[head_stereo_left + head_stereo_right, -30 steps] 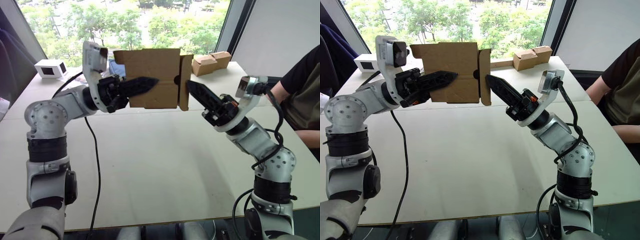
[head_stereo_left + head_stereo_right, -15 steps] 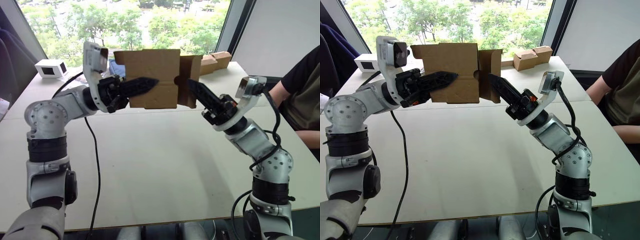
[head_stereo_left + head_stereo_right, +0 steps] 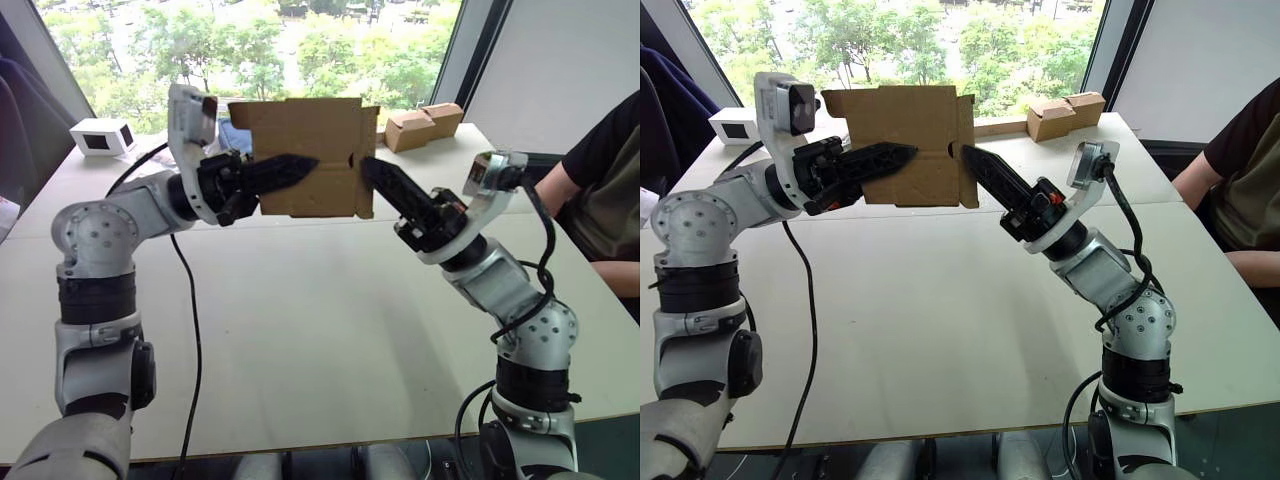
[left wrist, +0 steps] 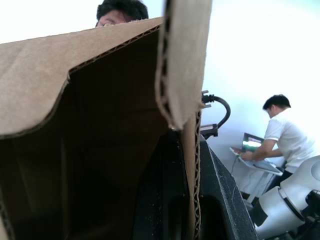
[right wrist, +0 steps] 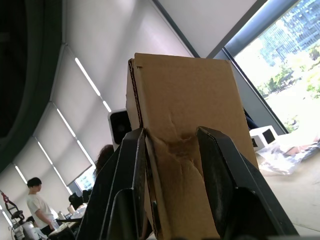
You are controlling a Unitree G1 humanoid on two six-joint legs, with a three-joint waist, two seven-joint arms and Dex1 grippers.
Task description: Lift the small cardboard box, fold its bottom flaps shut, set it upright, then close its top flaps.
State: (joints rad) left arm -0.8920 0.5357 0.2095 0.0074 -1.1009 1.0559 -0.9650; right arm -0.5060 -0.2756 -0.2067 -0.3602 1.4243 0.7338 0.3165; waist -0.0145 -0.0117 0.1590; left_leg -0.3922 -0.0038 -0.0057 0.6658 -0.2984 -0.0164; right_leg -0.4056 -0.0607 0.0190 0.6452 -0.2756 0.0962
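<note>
Two end effectors work on the small cardboard box (image 3: 305, 155), which is held in the air in the upper middle of the frame, well above the counter (image 3: 330, 330). The left end effector (image 3: 295, 168) is closed on the front wall of the box; in the left wrist view one black finger is inside the box and the other outside, with the corrugated wall between them. I judge that this grip keeps the box steady and lifted, so that its right end stays free for folding. The right end effector (image 3: 375, 172) touches the flap (image 3: 368, 160) at the right end of the box. In the right wrist view its fingers (image 5: 220, 165) stand a little apart on both sides of the flap edge, and the cardboard is creased between them, so it is narrow and pinching or pressing the flap.

Compared with half a second ago, the flap now lies nearly flat against the end of the box, where before it stood out to the right, and the right arm has moved slightly to the left. The box itself has not moved.

Far behind, two joined tan boxes (image 3: 425, 124) and a small white box (image 3: 100, 136) rest on the counter.
</note>
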